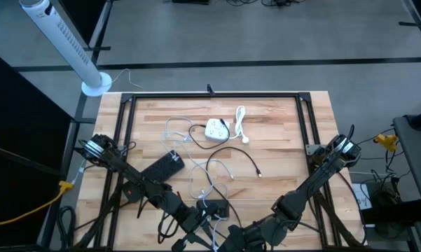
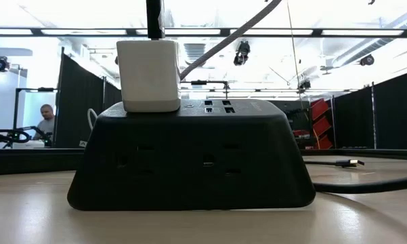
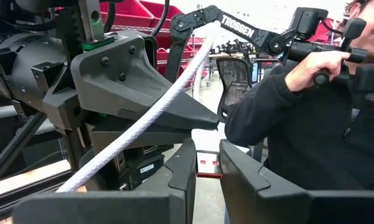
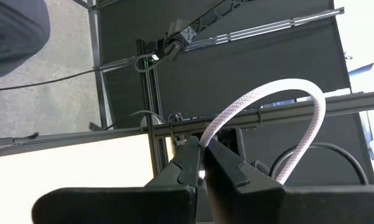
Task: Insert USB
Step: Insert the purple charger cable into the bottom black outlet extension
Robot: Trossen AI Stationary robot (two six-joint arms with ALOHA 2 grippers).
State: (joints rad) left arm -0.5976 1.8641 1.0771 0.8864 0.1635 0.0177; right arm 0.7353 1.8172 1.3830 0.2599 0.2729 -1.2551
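While both jaws clamp one white cable (image 4: 280, 93), a person's arm (image 3: 299, 118) looms close behind.

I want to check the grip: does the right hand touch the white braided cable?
Touching. In the right wrist view, the right hand is closed on the white braided cable, which comes out from between its fingertips and loops away.

Two dark, jointed arms

The left arm (image 1: 136, 178) and right arm (image 1: 315, 178) are black with exposed cables; white "TROSSEN" lettering marks one link; fingers (image 3: 180, 180) are matte wedges.
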